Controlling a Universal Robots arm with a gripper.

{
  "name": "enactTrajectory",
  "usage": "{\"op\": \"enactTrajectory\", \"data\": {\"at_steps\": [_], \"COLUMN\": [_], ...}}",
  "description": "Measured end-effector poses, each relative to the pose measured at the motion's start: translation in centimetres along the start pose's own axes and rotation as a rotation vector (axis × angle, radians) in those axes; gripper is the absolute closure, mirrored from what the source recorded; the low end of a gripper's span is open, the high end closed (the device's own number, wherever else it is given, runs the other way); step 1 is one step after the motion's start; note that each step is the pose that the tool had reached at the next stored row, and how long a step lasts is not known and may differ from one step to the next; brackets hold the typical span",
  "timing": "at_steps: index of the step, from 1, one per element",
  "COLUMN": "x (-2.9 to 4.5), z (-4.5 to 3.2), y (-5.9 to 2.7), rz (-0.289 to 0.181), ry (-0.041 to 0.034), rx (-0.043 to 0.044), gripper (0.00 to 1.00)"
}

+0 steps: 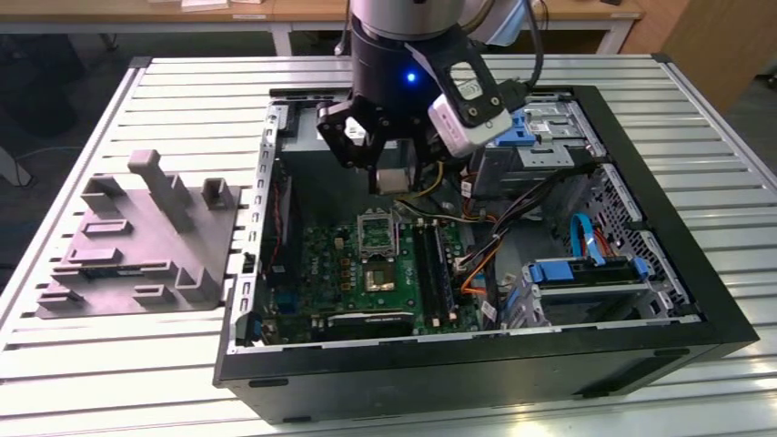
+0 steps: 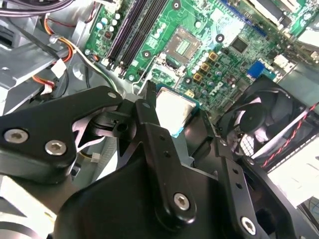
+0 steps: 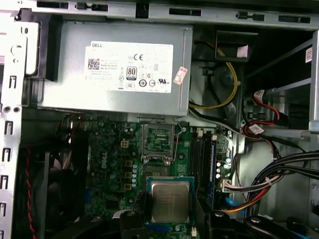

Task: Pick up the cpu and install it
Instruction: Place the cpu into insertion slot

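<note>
A: Clearance round the socket (image 3: pixel 158 139)?
B: On the bench (image 1: pixel 109 369), grey fixture (image 1: pixel 134 237) well off it toward the exterior view's left; case walls (image 1: pixel 486 373) box it in; cables (image 3: pixel 279 177) close by.
A: And the cpu (image 3: pixel 170 200)?
B: Gripped in the claw (image 1: pixel 391 173), above the socket, untouching. Silvery top, darker border.

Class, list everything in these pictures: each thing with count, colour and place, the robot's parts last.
table: one, pale slatted metal, under everything
computer case: one, black, open, on the table
fixture: one, grey plastic, on the table, exterior view's left of the case
motherboard: one, green, inside the case
socket: one, silver-framed, on the motherboard
power supply: one, grey, inside the case
fan: one, black, beside the motherboard
cpu: one, silvery-grey, in the gripper above the motherboard
gripper: one, black, shut on the cpu
arm: one, dark, above the case
</note>
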State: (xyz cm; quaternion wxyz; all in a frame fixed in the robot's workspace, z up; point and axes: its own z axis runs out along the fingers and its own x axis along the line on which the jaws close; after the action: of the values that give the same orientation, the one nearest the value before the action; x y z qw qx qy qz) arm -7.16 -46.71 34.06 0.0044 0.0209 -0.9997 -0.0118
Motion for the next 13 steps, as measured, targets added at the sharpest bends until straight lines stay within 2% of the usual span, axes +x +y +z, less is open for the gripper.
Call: {"op": "enactTrajectory", "data": {"at_steps": [11, 12, 13], "x": [-0.01, 0.00, 0.01], "z": [1.96, 2.01, 2.05], "y": [-0.44, -0.67, -0.82], "rz": [0.016, 0.016, 0.016], "ry": [-0.0002, -0.0001, 0.0000], "rx": [0.0001, 0.0024, 0.0098], "gripper": [0.53, 0.53, 0.53]}}
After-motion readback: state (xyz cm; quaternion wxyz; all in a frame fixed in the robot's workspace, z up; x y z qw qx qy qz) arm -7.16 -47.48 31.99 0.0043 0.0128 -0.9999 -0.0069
